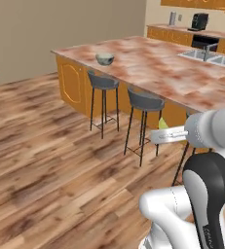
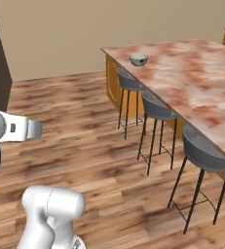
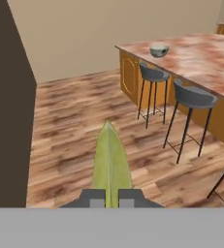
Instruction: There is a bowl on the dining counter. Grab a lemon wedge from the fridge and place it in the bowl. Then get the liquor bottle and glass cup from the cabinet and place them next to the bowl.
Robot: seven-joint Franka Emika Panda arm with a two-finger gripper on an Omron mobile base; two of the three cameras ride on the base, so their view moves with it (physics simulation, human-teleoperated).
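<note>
**A:** Where is the lemon wedge right now?

**B:** In the tool. In the hand view the two dark tips are closed against its near end, and it sticks out straight ahead, long axis toward 12 o'clock. In the left base view only a sliver of yellow-green shows above the white hand.

**A:** And the bowl?

**B:** It sits on the surface, near the corner closest to the wall. From the tool it lies at about 1 o'clock in the hand view, well apart, beyond the two nearer stools.

**A:** So what does the next move depend on?

**B:** I'd say closing that gap. The wedge already points roughly toward the bowl, slightly left of it. The base probably has to drive nearer, then the arm must lift the wedge above the surface's edge before letting go.
</note>
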